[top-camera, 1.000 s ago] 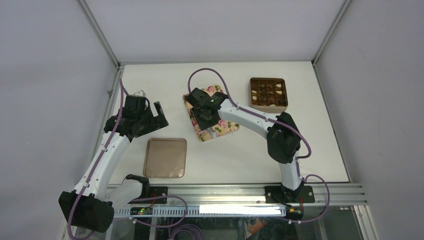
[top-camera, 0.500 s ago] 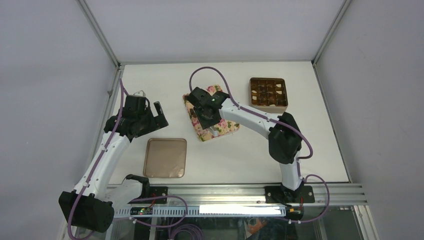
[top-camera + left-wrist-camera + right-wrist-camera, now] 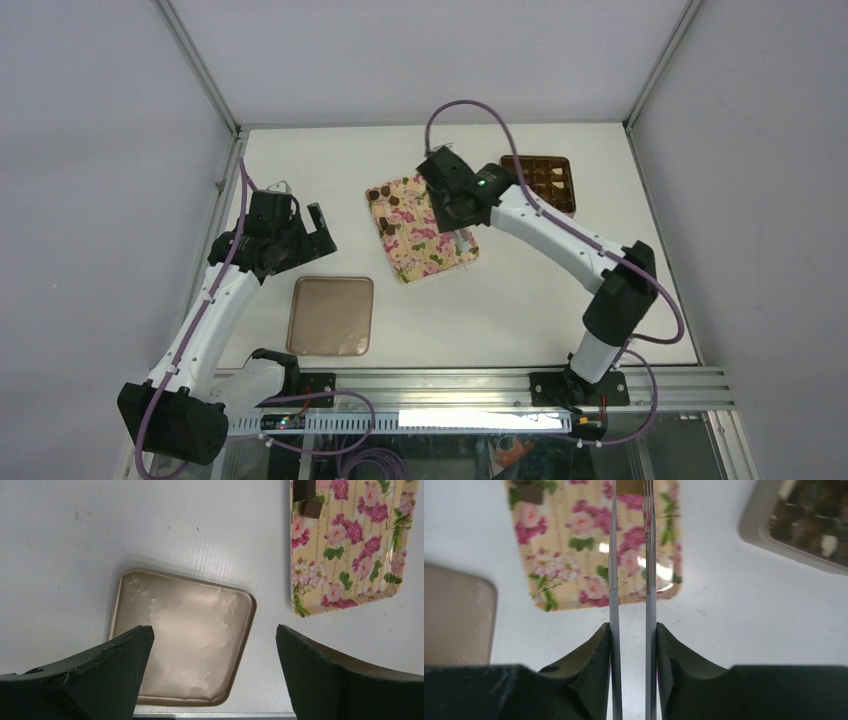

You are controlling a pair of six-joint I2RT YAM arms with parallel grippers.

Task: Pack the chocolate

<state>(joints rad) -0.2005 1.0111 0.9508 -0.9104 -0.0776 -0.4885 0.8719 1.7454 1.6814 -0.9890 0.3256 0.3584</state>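
Note:
Several small dark chocolate pieces lie on the left part of a floral tray. Two of them show in the left wrist view, one in the right wrist view. My right gripper hovers over the tray's far right corner, beside the brown grid box. Its thin metal fingers are shut on a brown chocolate piece at the tips. More pieces sit in the box, partly hidden by the arm. My left gripper is open and empty above the table left of the tray.
The flat tan lid lies near the front edge, under my left gripper's jaws in the left wrist view. The tray lies to its right. Metal frame rails run along the table's left and front edges.
My right gripper has lifted off the tray's left middle and swung right and away toward the box, uncovering the tray. The left arm has not moved.

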